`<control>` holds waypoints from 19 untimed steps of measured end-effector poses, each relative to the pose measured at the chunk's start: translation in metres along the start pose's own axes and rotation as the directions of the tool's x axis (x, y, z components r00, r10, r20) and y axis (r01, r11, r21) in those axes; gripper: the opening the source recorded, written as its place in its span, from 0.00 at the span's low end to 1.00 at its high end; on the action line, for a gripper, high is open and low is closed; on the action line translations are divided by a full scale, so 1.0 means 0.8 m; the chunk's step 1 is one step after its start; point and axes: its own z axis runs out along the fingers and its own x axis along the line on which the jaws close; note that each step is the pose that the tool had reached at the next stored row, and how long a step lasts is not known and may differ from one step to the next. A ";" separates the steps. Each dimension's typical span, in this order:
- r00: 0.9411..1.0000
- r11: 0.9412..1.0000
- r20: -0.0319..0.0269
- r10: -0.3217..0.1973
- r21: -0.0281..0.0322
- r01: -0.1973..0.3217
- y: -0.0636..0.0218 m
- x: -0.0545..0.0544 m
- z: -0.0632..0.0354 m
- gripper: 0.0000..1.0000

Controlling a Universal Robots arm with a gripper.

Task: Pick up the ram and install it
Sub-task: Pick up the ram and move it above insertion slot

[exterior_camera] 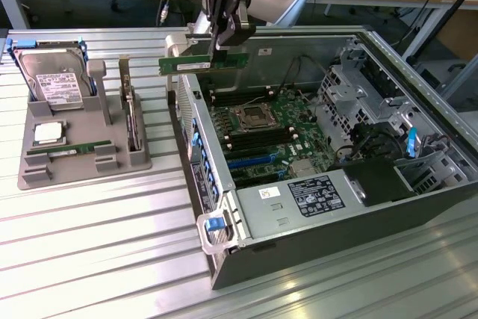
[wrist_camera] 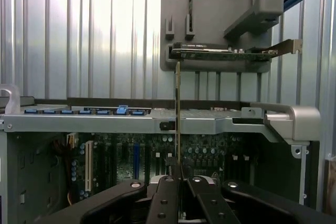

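Jaws clamped tight on ram. Ram up in air, long side level, over case wall at exterior view's left. Not yet in slot.

Could go wrong:
- Long end sticks out one side of jaws; a bump may tip it or make it slip.
- Low edge may hit case wall.
- Crooked ram may miss slot and hurt board.

Around:
- Wires and metal cage inside case, near slots.
- Tray on counter, well apart, holds drive, chip, card.

Light was bright and even. Glare streaked the ribbed metal surface. Inside the computer case, shadow lay light.
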 end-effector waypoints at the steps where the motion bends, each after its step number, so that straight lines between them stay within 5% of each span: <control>1: 1.000 1.000 0.000 0.000 0.000 0.000 -0.001 0.000 0.000 0.12; 19: 1.000 1.000 0.000 0.000 0.000 0.000 -0.014 0.000 0.000 0.12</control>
